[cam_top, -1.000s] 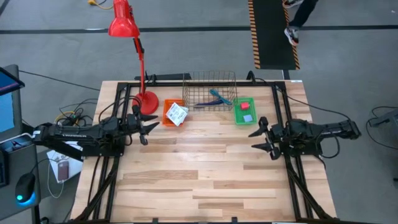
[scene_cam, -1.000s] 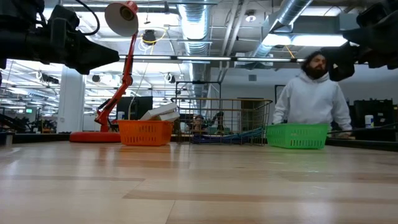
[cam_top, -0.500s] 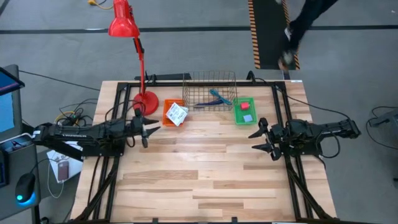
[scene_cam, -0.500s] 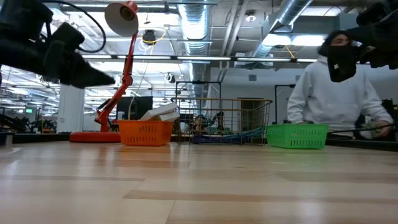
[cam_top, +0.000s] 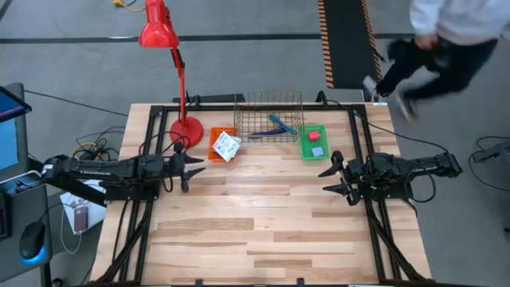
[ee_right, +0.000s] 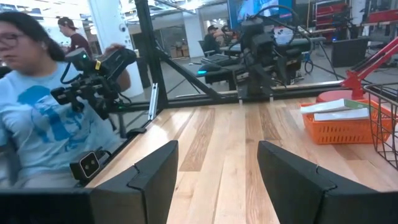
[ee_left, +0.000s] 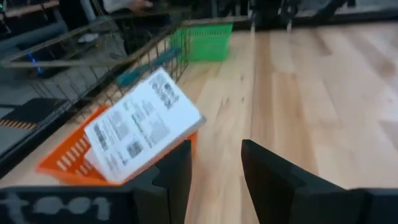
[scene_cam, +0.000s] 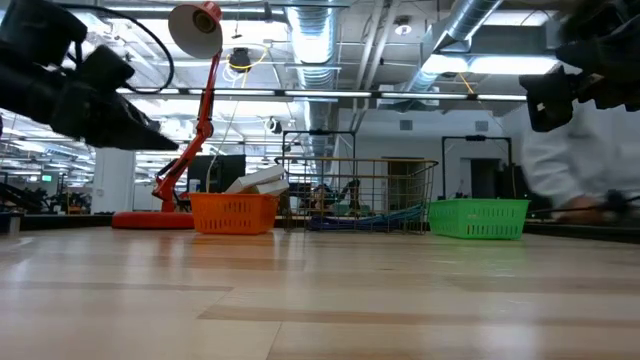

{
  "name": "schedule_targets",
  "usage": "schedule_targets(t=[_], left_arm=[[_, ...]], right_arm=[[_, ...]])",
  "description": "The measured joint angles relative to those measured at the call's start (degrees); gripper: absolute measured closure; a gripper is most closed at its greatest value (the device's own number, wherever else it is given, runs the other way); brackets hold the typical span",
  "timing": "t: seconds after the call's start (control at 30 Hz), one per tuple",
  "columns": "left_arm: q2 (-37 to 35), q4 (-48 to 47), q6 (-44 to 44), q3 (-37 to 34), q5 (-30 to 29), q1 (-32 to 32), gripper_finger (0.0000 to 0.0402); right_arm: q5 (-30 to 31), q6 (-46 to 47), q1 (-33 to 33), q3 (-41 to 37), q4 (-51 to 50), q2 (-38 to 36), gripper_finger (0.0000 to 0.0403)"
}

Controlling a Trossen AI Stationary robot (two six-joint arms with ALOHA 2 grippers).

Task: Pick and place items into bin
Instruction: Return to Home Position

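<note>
Left gripper [cam_top: 190, 166] has lowered almost straight down, released, empty; I steer it clear of orange bin [cam_top: 214, 151]; right gripper [cam_top: 339, 177] idles, released.

Robotics lab: exposed ceiling ducts [scene_cam: 312, 35], concrete floor [cam_top: 80, 64], hazard-striped mat [cam_top: 348, 40], operator monitor [cam_top: 8, 131] beside framed wood table [cam_top: 263, 231].

Bright bins on pale striped wood

The table [cam_top: 263, 227] shows blond and tan plank stripes. The orange bin [cam_top: 214, 142] holds a white packet [cam_top: 228, 146] with dark print. The green bin [cam_top: 306, 148] holds a red block [cam_top: 316, 135]. In the grey wire basket [cam_top: 269, 106] lie a teal-handled tool [cam_top: 279, 125] and a dark blue pen [cam_top: 257, 135]. The lamp [cam_top: 156, 25] is red. The left arm [cam_top: 103, 170] and the right arm [cam_top: 406, 169] are black.
</note>
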Motion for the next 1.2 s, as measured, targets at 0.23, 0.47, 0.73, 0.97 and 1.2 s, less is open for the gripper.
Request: schedule_targets(t=[0.23,0.47,0.73,0.97,1.2], left_arm=[[-7.29,-0.15,-0.18,0.06,0.51,-1.37,0.0271],[-18.65,-0.23,-0.71,0.09,0.51,-1.35,0.0271],[-18.7,0.95,-0.65,0.07,-0.2,-1.35,0.0271],[-18.13,-0.06,-0.97,0.2,-0.29,-1.35,0.0271],[-18.1,-0.15,-0.23,0.2,-0.28,-1.35,0.0271]], right_arm=[[0.0,0.02,0.0,-0.02,0.0,0.0,0.0189],[0.0,0.04,0.0,-0.02,0.0,0.0,0.0189],[-0.04,0.04,0.0,-0.02,0.02,-0.1,0.0189],[-0.03,0.04,0.0,-0.02,0.02,0.0,0.0189],[-0.04,0.02,0.0,-0.02,0.01,0.0,0.0189]])
